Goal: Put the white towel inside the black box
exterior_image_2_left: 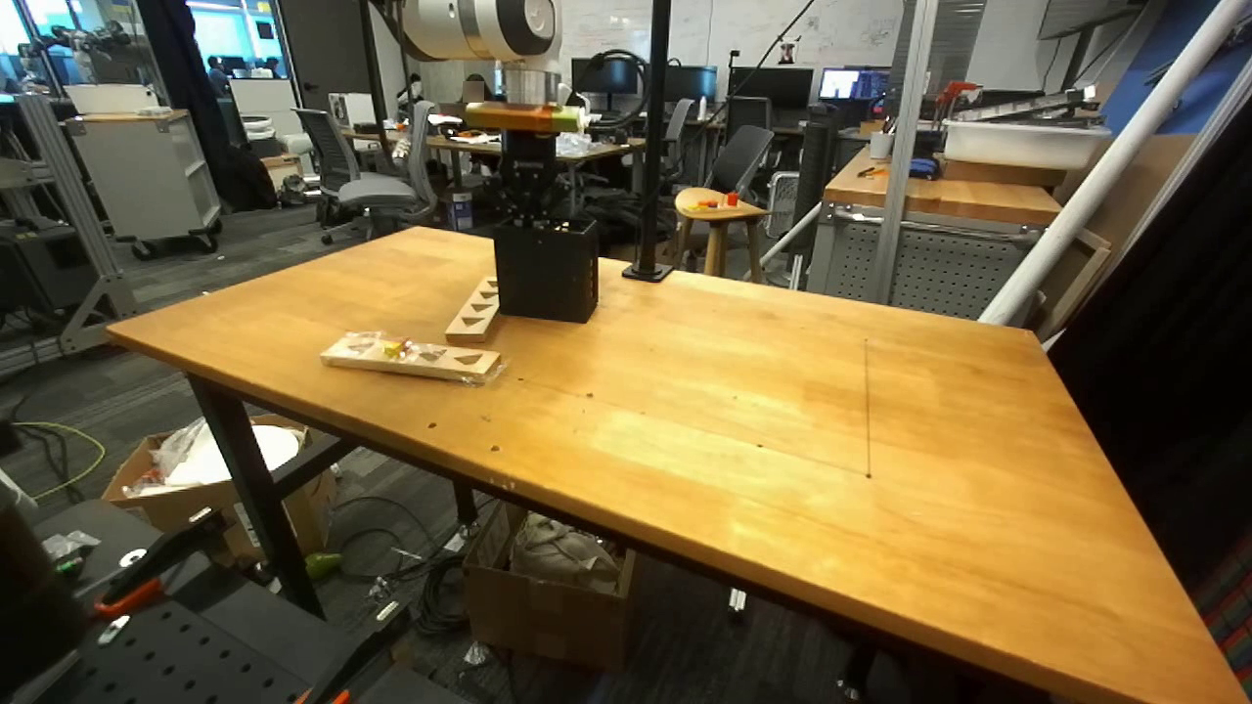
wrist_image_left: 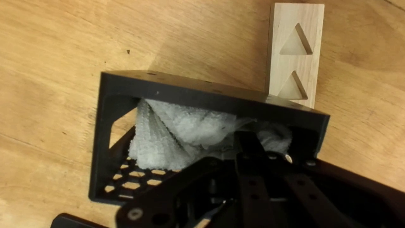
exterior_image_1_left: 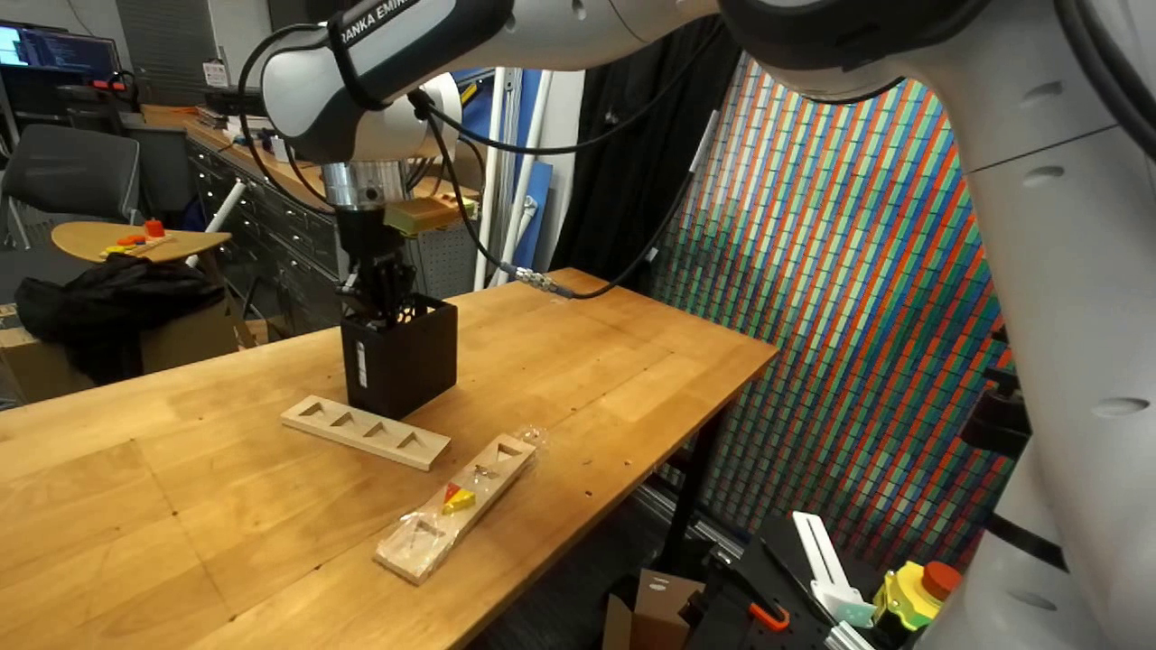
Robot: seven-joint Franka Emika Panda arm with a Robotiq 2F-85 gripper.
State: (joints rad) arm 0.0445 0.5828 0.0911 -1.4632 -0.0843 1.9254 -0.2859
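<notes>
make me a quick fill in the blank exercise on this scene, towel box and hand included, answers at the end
The towel inside the box is colored ____.
At the box, the hand points ____.
Beside the box lies a wooden block with cutouts shaped like ____.
On the plastic-wrapped block, a yellow piece sits beside one colored ____.

Missing words: white; down; triangles; red.

Wrist view close above black box (wrist_image_left: 190,97) (table (exterior_image_2_left: 763,391) in both exterior views)
</notes>
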